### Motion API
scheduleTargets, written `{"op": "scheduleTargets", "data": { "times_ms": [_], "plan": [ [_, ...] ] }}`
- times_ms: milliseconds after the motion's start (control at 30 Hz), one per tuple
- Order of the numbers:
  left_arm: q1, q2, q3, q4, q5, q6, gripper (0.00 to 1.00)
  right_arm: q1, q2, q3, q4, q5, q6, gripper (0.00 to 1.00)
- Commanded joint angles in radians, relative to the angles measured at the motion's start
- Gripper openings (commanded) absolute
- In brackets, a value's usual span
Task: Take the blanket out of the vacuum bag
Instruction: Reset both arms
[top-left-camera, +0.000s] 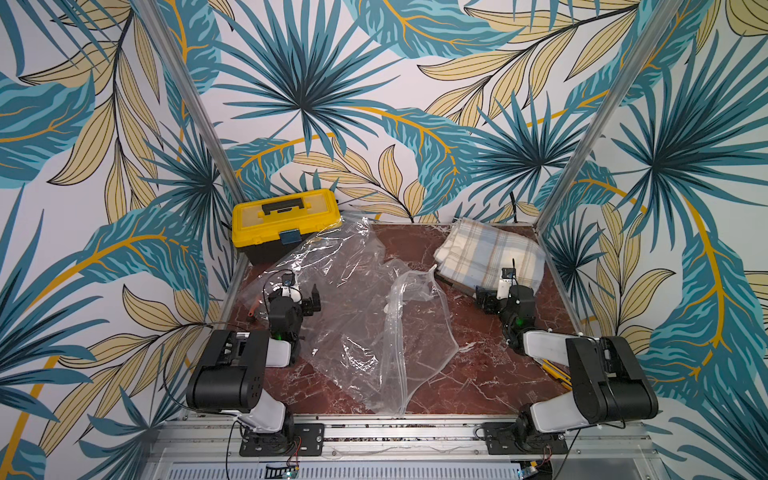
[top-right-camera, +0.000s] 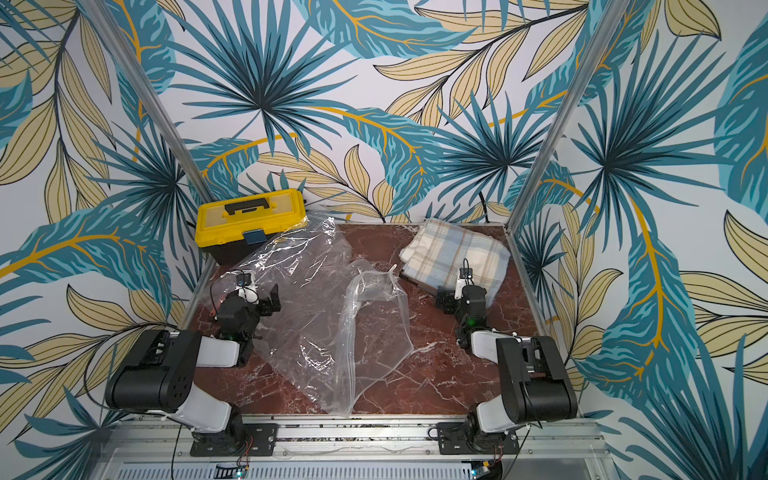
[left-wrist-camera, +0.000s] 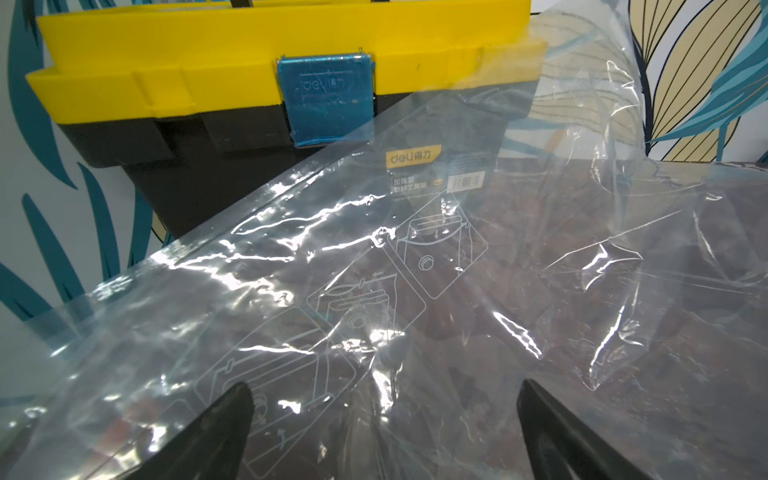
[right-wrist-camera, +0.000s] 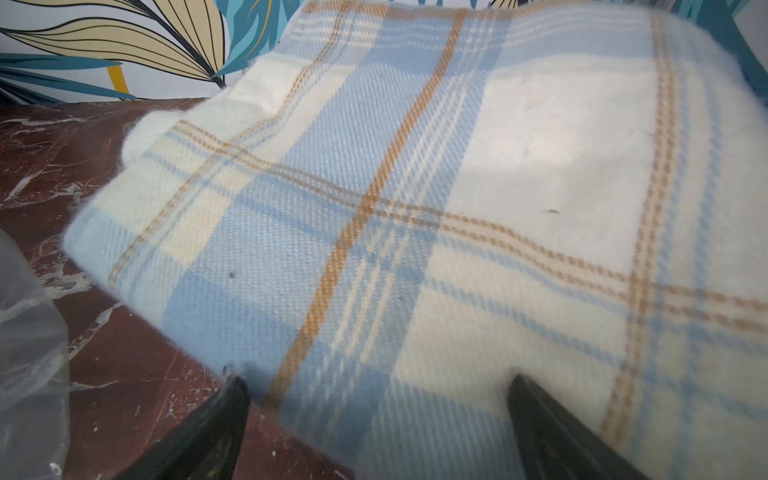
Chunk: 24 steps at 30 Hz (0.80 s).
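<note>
Right wrist view: the blanket (right-wrist-camera: 415, 208) fills the frame, folded and plaid, lying on the table (right-wrist-camera: 104, 353) directly ahead of the right gripper (right-wrist-camera: 378, 386). Its near edge reaches in between the fingertips; whether they touch it I cannot tell.
Blanket versus bag: the blanket lies wholly outside the vacuum bag (top-left-camera: 353, 316), with a strip of bare table between them. Judged from this, the removal looks done.
Nearer arm: the right, by far. The left gripper (left-wrist-camera: 384, 390) is well apart from the blanket, with the bag between.
Blanket axis: the folded pack lies broadside to the right gripper and is wider than its finger gap.
Right gripper state: fingers spread wide, nothing held.
Left gripper state: fingers spread wide, nothing held; the bag's film lies under and ahead of it.
Bag: empty and crumpled. Its long axis runs from ahead of the left gripper back toward the arm bases.
Toolbox (left-wrist-camera: 249, 62): closed, just ahead of the left gripper, with the bag's far edge against its front.
Next move, as a judgement: little remains beyond drawing both arms clear.
</note>
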Motion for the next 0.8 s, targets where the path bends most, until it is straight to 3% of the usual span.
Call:
{"op": "scheduleTargets", "data": {
  "times_ms": [0, 200, 400, 700, 767],
  "plan": [
    [0.003, 0.006, -0.001, 0.056, 0.038, 0.025, 1.00, -0.004, 0.007, -0.033, 0.139, 0.045, 0.003, 1.00],
    [0.004, 0.017, -0.067, 0.189, 0.112, 0.049, 1.00, -0.004, 0.005, -0.029, 0.128, 0.063, 0.013, 0.99],
    [0.003, 0.014, -0.044, 0.147, 0.046, 0.028, 1.00, -0.004, 0.005, -0.030, 0.130, 0.062, 0.013, 1.00],
    [0.003, 0.018, -0.063, 0.187, 0.055, 0.030, 1.00, -0.004, 0.004, -0.030, 0.129, 0.061, 0.013, 0.99],
    [0.004, 0.016, -0.038, 0.137, 0.003, 0.014, 1.00, -0.004, 0.005, -0.030, 0.129, 0.062, 0.013, 0.99]
  ]
}}
